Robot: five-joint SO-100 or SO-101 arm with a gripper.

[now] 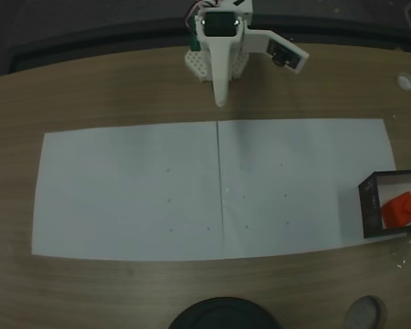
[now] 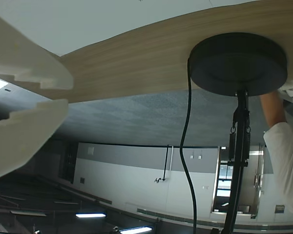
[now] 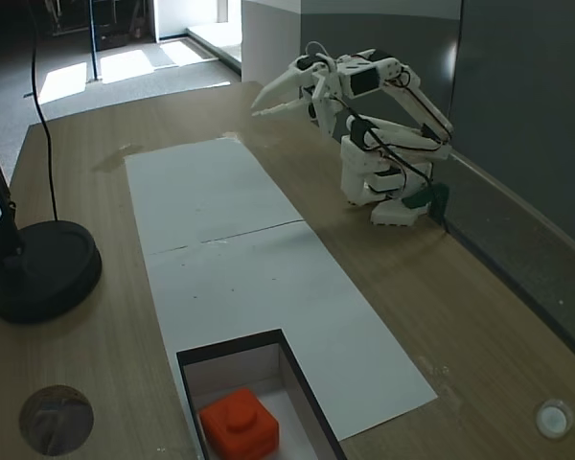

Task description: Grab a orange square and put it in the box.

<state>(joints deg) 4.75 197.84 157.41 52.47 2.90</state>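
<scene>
In a fixed view the orange square point(image 1: 400, 209) already lies inside the box point(image 1: 367, 205) at right, the gripper point(image 1: 220, 101) far off. The wrist view shows its fingers point(image 2: 27, 124) barely parted, empty. In the other fixed view, the task looks done.

White arm point(image 1: 222, 41) is seen folded at the table's far edge, its gripper point(image 1: 220, 101) pointing level out over the table, apparently closed. The box point(image 1: 368, 205) is placed at the sheets' right end, with the orange square point(image 1: 400, 210) inside. A dark round base point(image 1: 222, 314) is cut off at the bottom edge.
</scene>
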